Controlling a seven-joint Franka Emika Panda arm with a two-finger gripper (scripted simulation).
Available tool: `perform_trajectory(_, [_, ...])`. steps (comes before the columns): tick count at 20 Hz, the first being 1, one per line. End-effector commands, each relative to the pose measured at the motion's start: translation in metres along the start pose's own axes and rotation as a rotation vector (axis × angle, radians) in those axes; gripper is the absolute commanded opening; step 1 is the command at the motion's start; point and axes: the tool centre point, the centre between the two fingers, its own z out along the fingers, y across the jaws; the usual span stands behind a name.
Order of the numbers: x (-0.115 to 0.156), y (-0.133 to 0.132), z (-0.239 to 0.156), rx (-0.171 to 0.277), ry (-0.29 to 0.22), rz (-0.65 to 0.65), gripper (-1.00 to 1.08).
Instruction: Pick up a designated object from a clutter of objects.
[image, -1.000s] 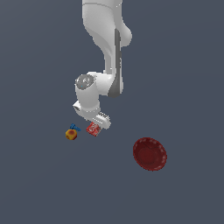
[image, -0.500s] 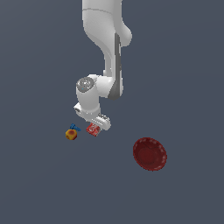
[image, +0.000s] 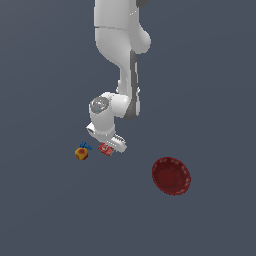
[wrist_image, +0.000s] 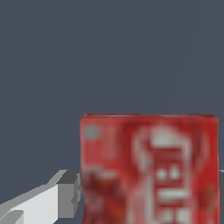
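Down at the worktop (image: 45, 210), the robot's white hand (image: 109, 145) sits right over the small flat red box with white lettering (image: 104, 148), which lies on the dark grey surface. From the wrist view the box (wrist_image: 148, 168) fills the space between the fingers, with one pale finger (wrist_image: 48, 202) just beside its edge and the other barely showing at the frame's border. Whether the fingers already press the box or stand a little apart from it, I cannot tell. My judgement is that the grasp step is in hand; next comes a firm squeeze and a straight lift. Nearby, toward the exterior view's left, sit the orange-yellow cube (image: 81, 153) and a tiny blue piece (image: 85, 145), close enough to be nudged. Well apart lies the dark red scalloped bowl (image: 171, 175), no obstacle.
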Motion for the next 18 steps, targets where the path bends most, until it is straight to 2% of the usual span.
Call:
perform_trajectory(1, [0.0004, -0.0003, 0.0024, 0.000, 0.001, 0.000, 1.00])
perform_trajectory(2, [0.0004, -0.0003, 0.0024, 0.000, 0.001, 0.000, -1.00])
perform_trajectory(18, [-0.0012, -0.0078, -0.0075, 0.001, 0.001, -0.001, -1.00])
